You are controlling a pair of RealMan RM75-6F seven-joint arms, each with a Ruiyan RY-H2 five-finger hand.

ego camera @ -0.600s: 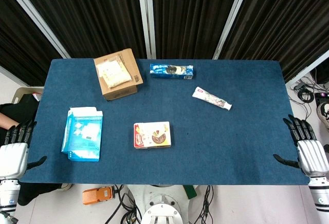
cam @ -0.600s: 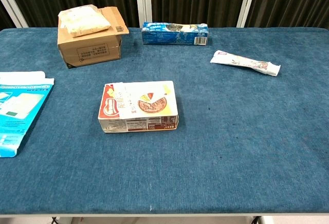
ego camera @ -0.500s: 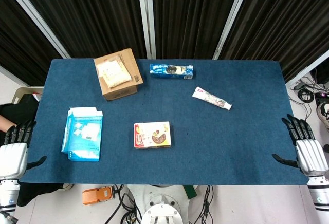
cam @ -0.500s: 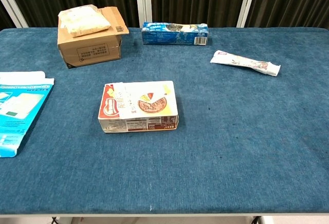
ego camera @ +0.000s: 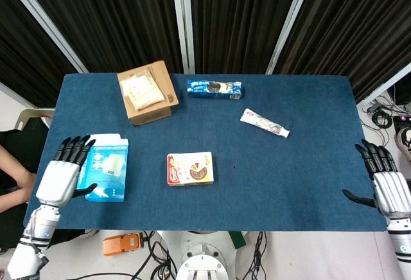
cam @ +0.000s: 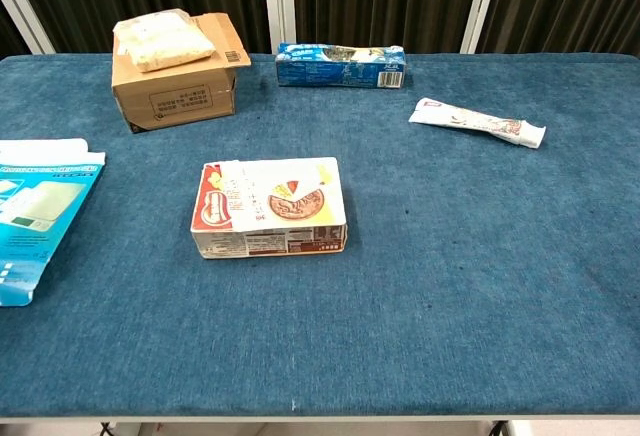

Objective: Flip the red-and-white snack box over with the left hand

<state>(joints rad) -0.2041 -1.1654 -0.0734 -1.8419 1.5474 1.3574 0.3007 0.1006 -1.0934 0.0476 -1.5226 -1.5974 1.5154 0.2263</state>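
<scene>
Left hand (ego camera: 59,178) moved in beside blue carton (ego camera: 104,167), fingers spread, empty | snack box (ego camera: 190,168) untouched

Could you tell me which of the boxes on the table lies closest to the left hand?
The light-blue flat box, right beside the left hand; the other boxes lie farther off.

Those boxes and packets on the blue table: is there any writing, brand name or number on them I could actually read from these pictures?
None can be read.
red-and-white snack box: red oval logo and small print on its side, blurred.
cardboard box: printed lines and a barcode, too small.
blue cookie pack: lettering blurred.
tube: print too small.
light-blue carton: a white line of text, illegible.
</scene>
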